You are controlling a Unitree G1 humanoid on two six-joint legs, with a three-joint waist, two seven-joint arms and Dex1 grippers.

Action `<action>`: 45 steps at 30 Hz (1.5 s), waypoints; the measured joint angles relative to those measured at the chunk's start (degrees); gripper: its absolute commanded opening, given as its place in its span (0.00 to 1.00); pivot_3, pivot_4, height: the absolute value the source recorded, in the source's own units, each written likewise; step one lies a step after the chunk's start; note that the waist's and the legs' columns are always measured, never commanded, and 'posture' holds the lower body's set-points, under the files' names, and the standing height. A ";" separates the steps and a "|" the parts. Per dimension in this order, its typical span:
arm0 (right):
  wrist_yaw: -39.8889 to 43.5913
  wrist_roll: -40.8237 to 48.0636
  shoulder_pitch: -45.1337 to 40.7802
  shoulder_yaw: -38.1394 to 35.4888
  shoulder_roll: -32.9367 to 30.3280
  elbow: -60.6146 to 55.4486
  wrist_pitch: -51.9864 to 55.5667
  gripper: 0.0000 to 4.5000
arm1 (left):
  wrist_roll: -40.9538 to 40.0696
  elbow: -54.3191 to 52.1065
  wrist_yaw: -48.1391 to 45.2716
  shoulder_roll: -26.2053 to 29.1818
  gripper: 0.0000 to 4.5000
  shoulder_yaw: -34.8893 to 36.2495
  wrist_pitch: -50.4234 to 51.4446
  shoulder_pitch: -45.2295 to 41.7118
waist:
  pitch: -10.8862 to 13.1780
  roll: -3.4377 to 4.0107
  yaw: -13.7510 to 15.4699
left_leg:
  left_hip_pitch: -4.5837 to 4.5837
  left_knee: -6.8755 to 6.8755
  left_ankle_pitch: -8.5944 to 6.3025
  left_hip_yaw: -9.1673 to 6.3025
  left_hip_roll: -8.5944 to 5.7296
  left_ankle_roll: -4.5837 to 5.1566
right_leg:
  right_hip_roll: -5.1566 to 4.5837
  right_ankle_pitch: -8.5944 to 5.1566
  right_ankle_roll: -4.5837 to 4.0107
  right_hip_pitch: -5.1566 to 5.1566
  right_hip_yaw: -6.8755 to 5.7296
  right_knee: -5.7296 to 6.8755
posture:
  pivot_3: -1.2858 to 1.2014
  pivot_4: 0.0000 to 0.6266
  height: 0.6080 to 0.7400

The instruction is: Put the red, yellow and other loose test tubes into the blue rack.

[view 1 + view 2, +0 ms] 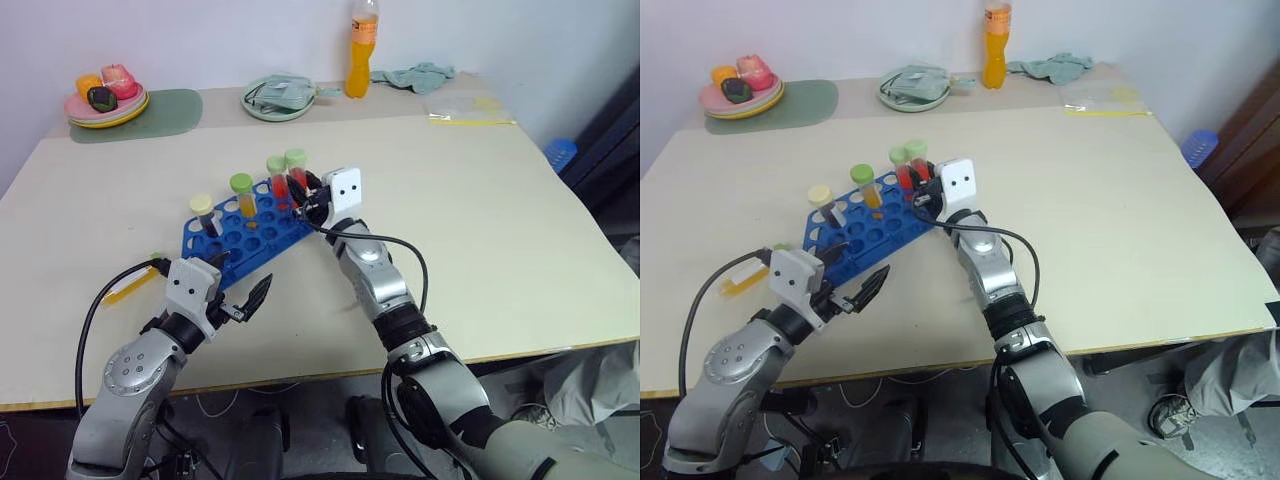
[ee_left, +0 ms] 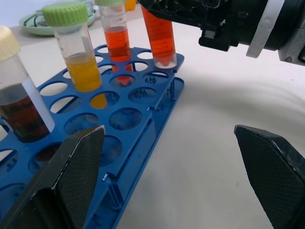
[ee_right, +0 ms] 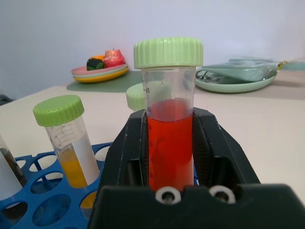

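1. While the blue plastic test-tube rack lies on the pale beige tabletop, the right pincer stands at the rack's far right corner, clamped on a clear test tube of red liquid with a light-green screw cap.
2. That red tube is upright between the black fingers, and in the left wrist view its lower end sits at a corner hole of the rack.
3. Just beside it, a second clear tube of red liquid with a green cap stands in the rack.
4. A clear tube of yellow-orange liquid with a green cap stands in the rack further left.
5. A clear tube of dark brown liquid with a pale yellow cap stands near the rack's left end.
6. The left pincer hovers at the rack's near edge with its two black fingers spread wide and nothing between them.
7. A yellow tube-like item lies flat on the tabletop left of the rack, partly hidden by the left arm.
8. At the far edge stand an orange drink bottle, a pale green plate with a cloth and a stack of plates with toy food.
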 measured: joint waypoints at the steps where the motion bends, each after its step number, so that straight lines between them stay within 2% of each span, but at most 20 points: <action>1: 0.43 -0.04 0.01 -0.02 0.01 0.12 -0.18 0.31 | -0.03 -0.04 0.12 -0.01 1.00 0.00 0.10 0.01 | 0.00 0.00 0.00 | 0.00 0.00 0.00 0.00 0.00 0.00 | 0.00 0.00 0.00 0.00 0.00 0.00 | 0.52 0.24 1.00; 7: 3.47 1.13 0.74 -0.47 0.06 -1.52 0.04 0.90 | -1.40 -2.19 1.46 -0.20 1.00 1.03 2.84 0.35 | 0.00 0.00 0.03 | 0.00 0.00 0.00 -0.01 0.00 0.00 | -0.01 0.00 0.00 0.00 0.00 0.00 | 0.52 0.24 1.00; 13: 4.54 1.66 1.10 -0.57 -0.06 -7.87 1.88 0.90 | -5.02 -3.72 1.53 3.09 1.00 7.21 8.24 1.25 | 0.00 0.01 0.04 | 0.00 0.00 0.00 -0.02 0.00 0.00 | 0.00 0.00 0.00 0.00 0.00 0.00 | 0.52 0.24 1.00; 16: 6.53 2.40 2.22 -0.44 -1.77 -12.87 4.45 0.90 | -13.03 -3.94 1.05 6.59 1.00 16.50 15.11 0.51 | 0.00 0.00 0.05 | 0.00 0.01 0.00 -0.05 0.02 0.00 | 0.00 0.00 0.00 0.00 -0.03 0.01 | 0.52 0.24 1.00; 18: 8.08 3.03 2.87 -0.49 -3.75 -15.66 6.27 0.90 | -17.64 -3.80 -0.98 11.78 1.00 22.66 19.16 0.23 | 0.00 -0.02 0.12 | -0.01 0.01 0.00 -0.07 0.01 0.00 | 0.00 -0.01 -0.01 0.02 -0.06 -0.01 | 0.52 0.24 1.00; 21: 12.14 4.28 4.24 -0.34 -7.43 -20.15 9.90 0.90 | -22.54 0.31 -5.41 22.97 1.00 31.50 26.26 -1.28 | 0.02 0.01 0.07 | 0.01 0.01 0.00 -0.06 0.00 0.00 | 0.01 -0.01 -0.01 0.03 -0.07 -0.02 | 0.52 0.24 1.00; 22: 13.41 4.44 4.64 -0.23 -8.60 -21.25 10.97 0.90 | -22.84 2.08 -6.50 25.66 1.00 32.95 27.65 -2.23 | 0.03 0.04 0.05 | 0.02 0.01 0.00 -0.04 0.00 0.00 | 0.01 -0.01 -0.01 0.03 -0.06 0.00 | 0.52 0.24 1.00; 25: 19.12 5.64 6.12 1.38 -12.79 -25.43 14.73 0.90 | -21.64 10.64 -13.22 39.07 1.00 31.53 32.12 -2.60 | 0.09 0.07 -0.11 | 0.04 -0.06 0.00 -0.02 0.02 0.00 | 0.08 -0.05 -0.06 0.01 -0.03 0.00 | 0.52 0.24 1.00; 27: 23.29 6.14 7.90 3.16 -15.90 -28.55 16.47 0.90 | -20.21 18.82 -18.44 49.35 1.00 24.26 35.10 -6.43 | 0.10 0.03 0.01 | 0.04 -0.08 0.00 -0.06 0.03 0.01 | 0.11 -0.09 -0.10 -0.01 -0.09 -0.01 | 0.52 0.24 1.00; 29: 26.71 6.47 9.97 5.12 -17.98 -31.44 17.79 0.90 | -16.60 28.40 -24.21 55.29 1.00 13.83 33.45 -14.54 | 0.14 0.10 0.11 | 0.06 -0.12 0.00 -0.05 0.02 0.01 | 0.12 -0.10 -0.11 0.03 -0.09 0.01 | 0.52 0.24 1.00; 30: 27.72 6.49 10.86 6.01 -18.37 -32.23 18.24 0.90 | -14.57 32.17 -26.66 56.08 1.00 9.68 31.77 -18.04 | 0.14 0.11 0.00 | 0.07 -0.13 0.00 -0.03 0.02 0.00 | 0.13 -0.10 -0.11 0.01 -0.08 0.01 | 0.52 0.24 1.00; 33: 29.05 6.44 13.00 7.56 -19.29 -34.18 19.12 0.90 | -7.25 41.93 -33.64 54.62 1.00 -3.96 26.85 -29.82 | 0.16 0.12 -0.23 | -0.01 -0.09 0.01 0.01 0.03 0.00 | 0.16 -0.10 -0.11 -0.09 -0.05 0.06 | 0.52 0.24 1.00; 34: 29.21 6.44 13.39 7.86 -19.56 -34.91 19.54 0.90 | -5.14 44.57 -35.56 53.63 1.00 -7.27 25.77 -32.84 | 0.16 0.12 -0.17 | -0.03 -0.09 0.02 0.01 0.03 -0.03 | 0.15 -0.09 -0.11 -0.10 -0.05 0.10 | 0.52 0.24 1.00; 35: 29.59 6.46 14.45 8.12 -20.17 -36.68 20.45 0.90 | -0.74 49.52 -39.47 51.47 1.00 -13.59 23.90 -38.94 | 0.15 0.11 0.05 | -0.08 -0.05 0.03 0.00 0.03 -0.04 | 0.16 -0.09 -0.10 -0.13 -0.07 0.11 | 0.52 0.24 1.00; 38: 31.25 6.65 16.75 9.11 -22.52 -40.74 22.43 0.90 | 7.44 57.89 -46.16 47.71 1.00 -23.03 19.56 -46.98 | 0.14 0.05 0.22 | -0.12 0.00 0.03 0.01 0.02 -0.04 | 0.13 -0.09 -0.10 -0.12 -0.06 0.08 | 0.52 0.24 1.00; 42: 35.07 8.75 19.50 9.38 -27.40 -45.32 26.76 0.90 | 16.18 68.42 -51.31 43.88 1.00 -29.36 13.41 -53.09 | 0.15 -0.03 0.19 | -0.12 0.03 0.03 0.00 0.02 -0.03 | 0.13 -0.09 -0.09 -0.12 -0.06 0.07 | 0.52 0.24 1.00; 45: 36.68 10.12 20.53 9.39 -29.62 -47.95 29.62 0.92 | 20.36 74.44 -53.22 41.10 0.82 -31.34 9.67 -56.98 | 0.16 -0.04 0.11 | -0.12 0.03 0.03 -0.03 0.03 -0.02 | 0.13 -0.09 -0.09 -0.12 -0.07 0.09 | 0.52 0.24 1.00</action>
